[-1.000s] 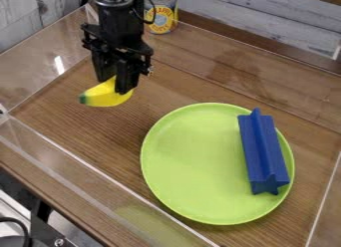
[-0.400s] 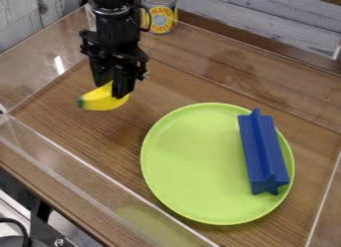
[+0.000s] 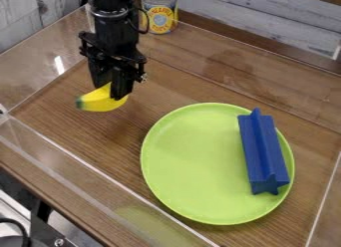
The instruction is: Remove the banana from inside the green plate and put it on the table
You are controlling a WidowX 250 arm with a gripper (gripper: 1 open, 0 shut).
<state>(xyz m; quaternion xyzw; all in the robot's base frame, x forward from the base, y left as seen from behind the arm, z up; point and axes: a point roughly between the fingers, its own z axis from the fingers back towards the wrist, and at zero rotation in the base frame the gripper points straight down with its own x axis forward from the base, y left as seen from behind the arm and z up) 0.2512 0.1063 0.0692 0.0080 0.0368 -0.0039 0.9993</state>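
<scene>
The small yellow banana (image 3: 99,99) hangs just over the brown wood-grain table (image 3: 200,72), left of the lime-green plate (image 3: 200,156). My black gripper (image 3: 119,89) points straight down and is shut on the banana's right end. The banana sits outside the plate, clear of its rim. Whether the banana touches the tabletop I cannot tell.
A long blue block (image 3: 262,149) lies on the right side of the green plate. A yellow-labelled jar (image 3: 162,19) stands at the back behind the arm. Low clear acrylic walls (image 3: 54,176) edge the table.
The gripper with the banana has sunk slightly toward the table and drifted a little left; the plate and the blue block have not moved.
</scene>
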